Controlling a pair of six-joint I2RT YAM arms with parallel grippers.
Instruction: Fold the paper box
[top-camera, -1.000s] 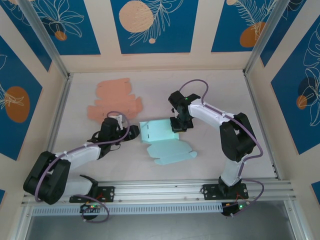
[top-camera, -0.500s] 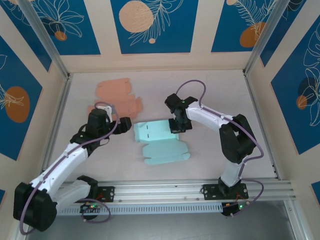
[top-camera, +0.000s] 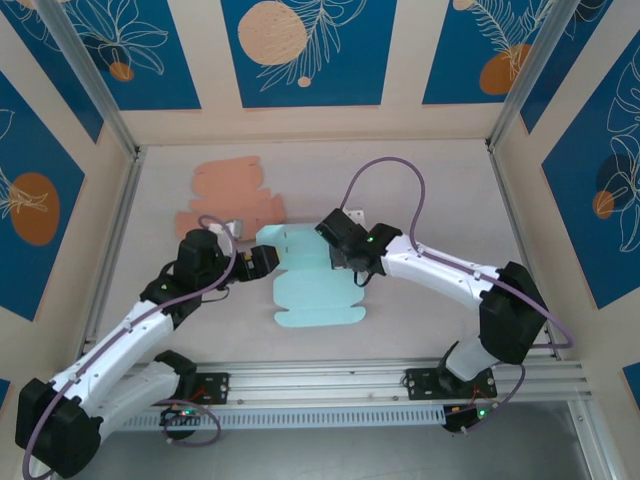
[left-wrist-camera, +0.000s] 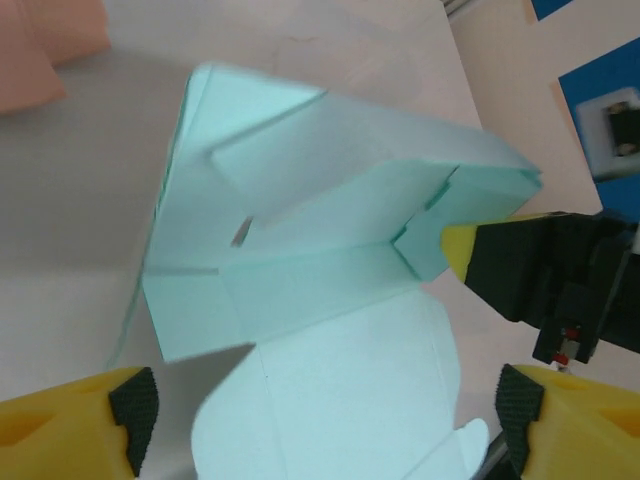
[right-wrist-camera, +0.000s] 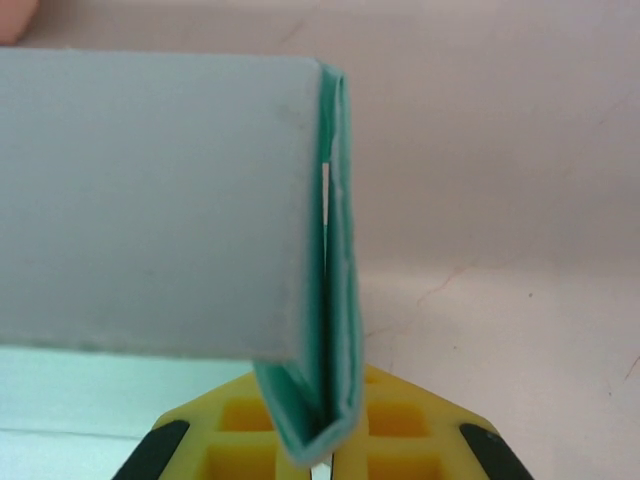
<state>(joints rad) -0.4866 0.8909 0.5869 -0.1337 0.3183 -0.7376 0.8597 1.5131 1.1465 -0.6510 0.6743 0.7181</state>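
The paper box (top-camera: 312, 290) is a pale teal cut-out, partly folded, in the middle of the table. Its rear panel stands tilted up (left-wrist-camera: 330, 200) while a rounded flap (left-wrist-camera: 340, 400) lies flat. My right gripper (top-camera: 346, 262) is shut on the doubled side wall of the box (right-wrist-camera: 335, 300), whose fold sits pinched between the yellow fingers (right-wrist-camera: 250, 440). That gripper also appears in the left wrist view as a black body with a yellow tip (left-wrist-camera: 530, 270). My left gripper (top-camera: 258, 262) is open at the box's left edge, its black pads (left-wrist-camera: 135, 405) wide apart over the flat flap.
A salmon paper cut-out (top-camera: 232, 200) lies flat at the back left, close behind the teal box; its corner shows (left-wrist-camera: 40, 50). Patterned walls enclose the table, and a metal rail (top-camera: 380, 375) runs along the near edge.
The right gripper has lifted the side of the box, tilting the rear panel up. The left arm has risen by the box's left edge, and its jaws have spread wider.
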